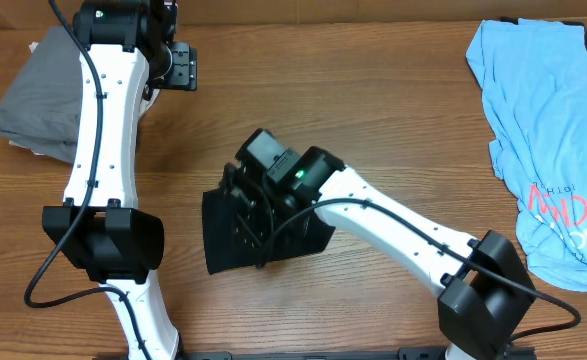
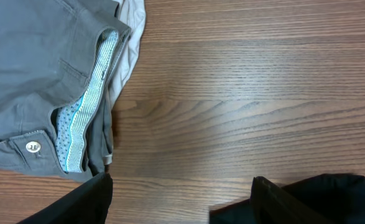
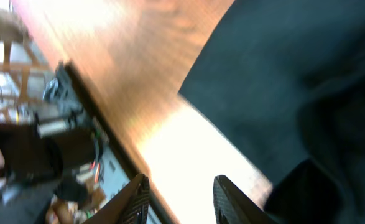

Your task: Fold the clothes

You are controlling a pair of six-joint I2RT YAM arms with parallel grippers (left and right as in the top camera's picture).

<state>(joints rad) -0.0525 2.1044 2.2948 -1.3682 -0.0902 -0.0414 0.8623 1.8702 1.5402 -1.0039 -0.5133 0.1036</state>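
Step in hand, by my judgement: folding the plain black fabric T-shirt [image 1: 221,240]. It lies loosely bunched, with one flat part spread out to the left, on the brown wooden table [image 1: 373,100], near the middle, directly under my right wrist.

Right gripper [image 3: 182,198]: the 2 fingers stand partly apart, with bright table surface showing between them. I see no cloth caught there. The wrist view is blurred, so I cannot rule out a tip brushing the fabric. The black cloth fills the upper right of that view, just beside the fingers.

Left gripper [image 2: 182,202]: jaws wide, nothing between them, only bare wood below. It hangs at the far left of the table, just beside the folded grey cotton trousers [image 2: 33,74], which show a striped waistband lining and 1 metal button. A white cloth edge [image 2: 132,37] shows under them.

Outstanding: the light blue T-shirt with red lettering [image 1: 548,140] lies crumpled and unfolded at the far right edge, well apart from both grippers.

Next move, as I assess it: spread the black T-shirt flat and fold it. Then either carry it to the grey pile or reach right for the blue shirt.
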